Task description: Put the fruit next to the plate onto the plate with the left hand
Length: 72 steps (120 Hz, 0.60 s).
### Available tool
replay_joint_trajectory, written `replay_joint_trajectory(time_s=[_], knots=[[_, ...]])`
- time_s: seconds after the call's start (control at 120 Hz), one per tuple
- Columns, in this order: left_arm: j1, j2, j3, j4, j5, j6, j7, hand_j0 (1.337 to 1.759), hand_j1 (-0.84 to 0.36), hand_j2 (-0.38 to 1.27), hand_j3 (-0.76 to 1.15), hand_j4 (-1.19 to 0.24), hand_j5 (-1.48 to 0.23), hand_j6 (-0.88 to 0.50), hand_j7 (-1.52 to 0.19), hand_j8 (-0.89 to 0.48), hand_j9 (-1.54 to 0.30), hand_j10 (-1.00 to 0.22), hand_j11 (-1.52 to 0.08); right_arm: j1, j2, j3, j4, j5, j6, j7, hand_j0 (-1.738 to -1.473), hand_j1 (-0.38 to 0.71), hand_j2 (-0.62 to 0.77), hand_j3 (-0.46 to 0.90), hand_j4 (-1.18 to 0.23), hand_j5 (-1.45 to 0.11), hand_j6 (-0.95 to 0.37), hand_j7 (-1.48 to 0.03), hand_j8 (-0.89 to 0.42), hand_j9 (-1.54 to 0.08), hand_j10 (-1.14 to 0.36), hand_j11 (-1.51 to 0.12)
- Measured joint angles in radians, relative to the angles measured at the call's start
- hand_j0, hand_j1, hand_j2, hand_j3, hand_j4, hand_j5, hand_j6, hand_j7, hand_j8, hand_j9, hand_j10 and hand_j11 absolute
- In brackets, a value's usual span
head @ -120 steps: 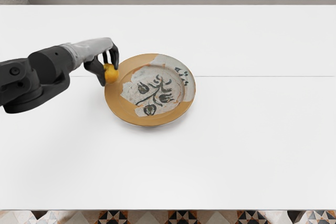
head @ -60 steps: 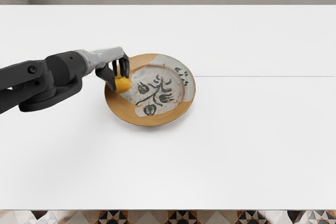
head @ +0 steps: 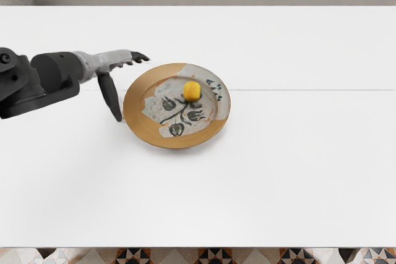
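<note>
Fruit [head: 192,91] on my screen is a small yellow-orange ball, and it lies on the plate [head: 140,123], in the pale middle part, a little above centre and on top of the dark painted sprig. I see nothing touching it. The plate has a broad orange-brown rim and rests flat on the white surface [head: 284,165], left of the middle of my view.

My left hand [head: 116,71] is just off the plate's left edge, and its arm comes in from the left side of the picture. The hand is wide and holds nothing: the dark fingers [head: 137,58] stretch out straight toward the plate's upper left rim, and the thumb points down alongside the rim. I cannot tell whether the thumb tip touches the surface. The hand and the fruit are well apart, with the plate's left rim between them.
</note>
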<state>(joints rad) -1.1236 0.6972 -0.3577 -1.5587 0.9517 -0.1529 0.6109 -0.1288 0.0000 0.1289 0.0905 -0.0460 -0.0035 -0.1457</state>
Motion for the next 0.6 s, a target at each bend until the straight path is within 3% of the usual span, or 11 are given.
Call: replay_joint_trajectory(time_s=[0.108, 0.2, 0.333, 0.6], knots=[[-0.002, 0.083, -0.029, 0.001, -0.179, -0.052, 0.000, 1.658, 0.28, 0.03, 0.00, -0.06, -0.08, -0.05, -0.08, -0.05, -0.08, -0.06, -0.08, 0.000, 0.000, 0.000, 0.000, 0.000, 0.000, 0.000, -1.658, -0.35, 0.00, 0.00, 0.00, 0.00, 0.00, 0.00, 0.00, 0.00, 0.00, 0.00], [-0.001, 0.093, -0.048, 0.001, -0.274, -0.113, 0.000, 1.658, 0.30, 0.02, 0.00, -0.05, -0.06, -0.04, -0.06, -0.05, -0.06, -0.05, -0.06, 0.000, 0.000, 0.000, 0.000, 0.000, 0.000, 0.000, -1.658, -0.35, 0.00, 0.00, 0.00, 0.00, 0.00, 0.00, 0.00, 0.00, 0.00, 0.00], [0.001, 0.202, -0.084, 0.002, -0.400, -0.241, 0.000, 1.658, 0.31, 0.01, 0.00, -0.04, -0.05, -0.04, -0.05, -0.04, -0.05, -0.04, -0.05, 0.000, 0.000, 0.000, 0.000, 0.000, 0.000, 0.000, -1.658, -0.35, 0.00, 0.00, 0.00, 0.00, 0.00, 0.00, 0.00, 0.00, 0.00, 0.00], [-0.001, 0.280, -0.130, 0.005, -0.551, -0.415, 0.000, 1.658, 0.32, 0.01, 0.00, -0.03, -0.03, -0.03, -0.03, -0.03, -0.03, -0.03, -0.03, 0.000, 0.000, 0.000, 0.000, 0.000, 0.000, 0.000, -1.658, -0.35, 0.00, 0.00, 0.00, 0.00, 0.00, 0.00, 0.00, 0.00, 0.00, 0.00]])
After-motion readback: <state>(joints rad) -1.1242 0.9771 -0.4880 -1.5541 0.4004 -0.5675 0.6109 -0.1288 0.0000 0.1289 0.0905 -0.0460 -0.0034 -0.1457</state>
